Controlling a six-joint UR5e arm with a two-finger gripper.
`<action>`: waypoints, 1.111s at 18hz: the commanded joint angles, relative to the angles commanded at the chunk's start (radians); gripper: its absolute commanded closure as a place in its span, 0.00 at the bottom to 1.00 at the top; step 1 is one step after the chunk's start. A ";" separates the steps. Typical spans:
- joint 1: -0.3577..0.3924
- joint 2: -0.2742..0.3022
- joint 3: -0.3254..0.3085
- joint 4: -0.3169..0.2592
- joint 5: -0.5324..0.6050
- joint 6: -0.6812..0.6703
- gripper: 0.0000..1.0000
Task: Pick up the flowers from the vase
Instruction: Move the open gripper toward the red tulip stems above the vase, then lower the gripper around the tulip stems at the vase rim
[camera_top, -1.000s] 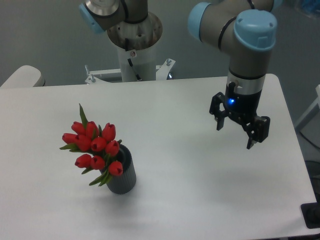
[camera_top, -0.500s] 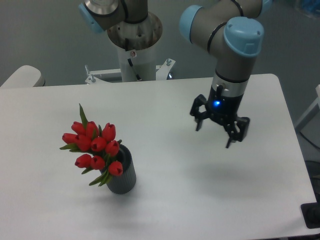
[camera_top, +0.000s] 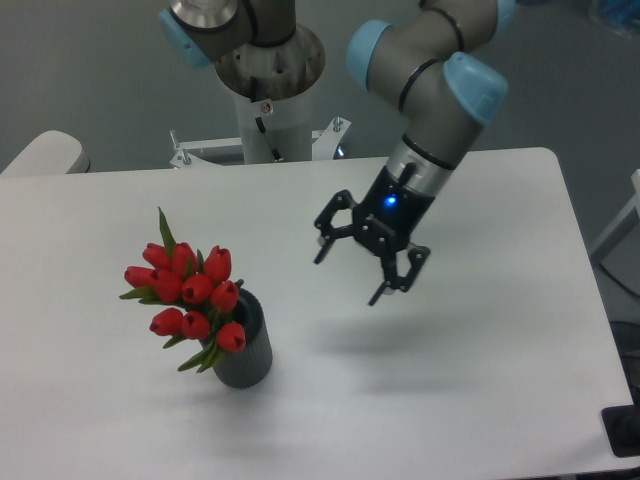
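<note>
Tulips (camera_top: 188, 291) stand in the ribbed grey vase (camera_top: 243, 348) on the bench (camera_top: 450, 400), lower left of the claw (camera_top: 349, 272), well apart. Claw released, empty, tilted leftward; the bunch leans up-left from the vase's mouth.

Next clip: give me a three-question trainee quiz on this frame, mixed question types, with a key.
1. True or false: the gripper is touching the flowers.
2. The flowers sit in: A) the vase B) the gripper C) flat on the table.
3. Fill in: the fingers are spread ____.

Key: 1 false, it hangs apart, to their right in the picture. 2 A. 3 open.
</note>
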 joint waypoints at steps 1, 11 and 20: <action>-0.003 0.000 -0.008 0.011 -0.029 0.000 0.00; -0.072 0.035 -0.032 0.013 -0.042 -0.012 0.00; -0.136 0.012 -0.026 0.049 -0.045 -0.049 0.00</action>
